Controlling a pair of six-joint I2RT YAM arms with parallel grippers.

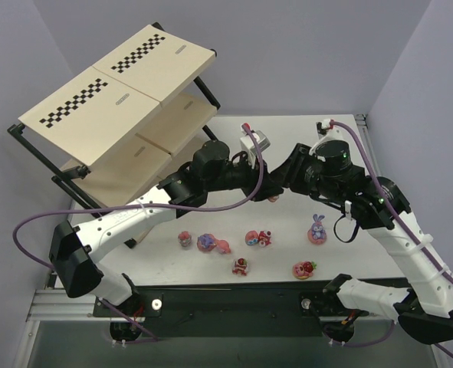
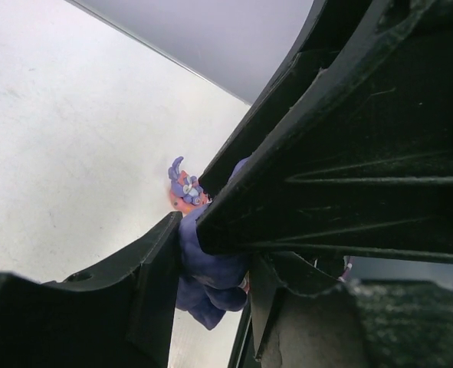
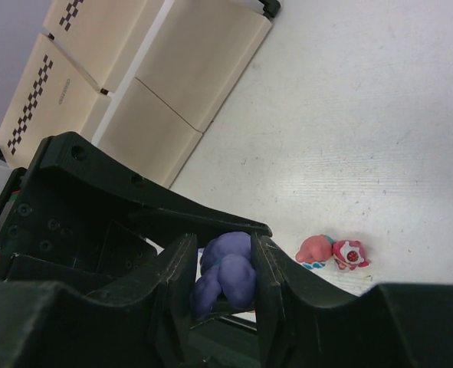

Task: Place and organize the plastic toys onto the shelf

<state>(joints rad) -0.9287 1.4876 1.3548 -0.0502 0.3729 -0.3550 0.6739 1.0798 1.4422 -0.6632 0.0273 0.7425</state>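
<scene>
barely started tbh: nothing on the shelf (image 1: 126,84) that i can see, about seven plastic toys (image 1: 208,243) loose on the table (image 1: 303,130). one purple toy (image 3: 226,276) is clamped in the right gripper (image 3: 222,257) mid-table, and the left gripper (image 2: 211,287) looks pinched on it too.

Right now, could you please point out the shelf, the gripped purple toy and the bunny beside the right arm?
Shelf (image 1: 134,84): top view, bare top board.
Purple toy (image 3: 228,276): right wrist view, rounded body.
Bunny (image 1: 316,228): top view, purple body.

Bright, even light with soft shadows; wrist views blur close up.
</scene>
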